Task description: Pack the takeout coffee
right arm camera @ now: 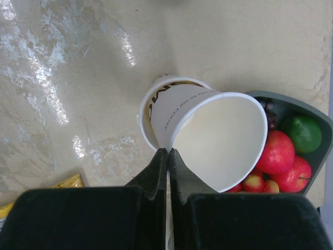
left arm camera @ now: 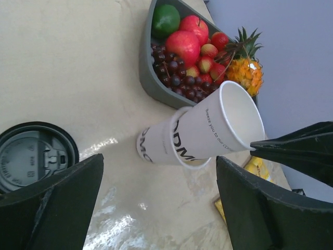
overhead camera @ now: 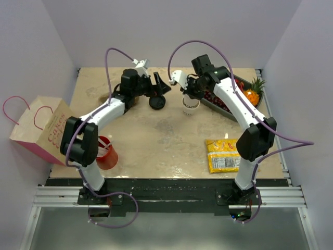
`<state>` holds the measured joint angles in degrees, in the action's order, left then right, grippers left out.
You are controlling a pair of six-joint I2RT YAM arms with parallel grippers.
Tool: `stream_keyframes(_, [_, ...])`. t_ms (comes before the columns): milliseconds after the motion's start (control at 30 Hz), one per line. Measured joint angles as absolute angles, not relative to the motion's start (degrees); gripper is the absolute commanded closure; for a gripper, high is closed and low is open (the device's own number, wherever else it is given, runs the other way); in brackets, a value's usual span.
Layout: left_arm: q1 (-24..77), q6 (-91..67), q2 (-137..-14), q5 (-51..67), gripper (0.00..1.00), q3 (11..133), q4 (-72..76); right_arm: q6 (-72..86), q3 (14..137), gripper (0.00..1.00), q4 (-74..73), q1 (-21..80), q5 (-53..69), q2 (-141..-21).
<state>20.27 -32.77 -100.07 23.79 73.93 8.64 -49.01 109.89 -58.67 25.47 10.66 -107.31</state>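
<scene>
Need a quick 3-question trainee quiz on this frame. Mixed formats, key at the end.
1. True or false: the round black plastic lid sits on a cup.
2. The right pincer is shut on: A) the rim of the tilted white paper cup; B) a yellow packet; C) a red apple.
3. Fill in: the left pincer has its jaws ____.

Key: 1 false, it lies on the table; 2 A; 3 open.
</scene>
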Motion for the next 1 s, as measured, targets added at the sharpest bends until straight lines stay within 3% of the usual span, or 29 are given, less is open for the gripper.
stream_keyframes(333, [25.7,-39.5,-111.9,25.9,0.1,75.5,14.5,-46.5,110.8,1.0,-58.5,25.5,9.5,-107.3])
stream_keyframes(500, [25.2,-39.4,-110.9,25.3,0.09,77.6,12.9,-46.6,118.8,1.0,-59.7,25.5,10.9,-107.2])
stream_keyframes(633, [21.6,-35.7,-104.9,23.5,0.09,79.3,9.4,-50.6,119.9,1.0,-60.7,27.3,13.6,-102.8])
stream_keyframes(800, [17.6,-25.0,-93.0,19.3,0.07,80.9,3.6,-58.2,111.8,1.0,-64.6,35.4,15.9,-95.0])
stream_keyframes(1000, [14.3,-11.8,-82.0,13.2,0.04,80.8,-6.7,-65.5,104.8,1.0,-70.8,42.9,16.0,-98.5])
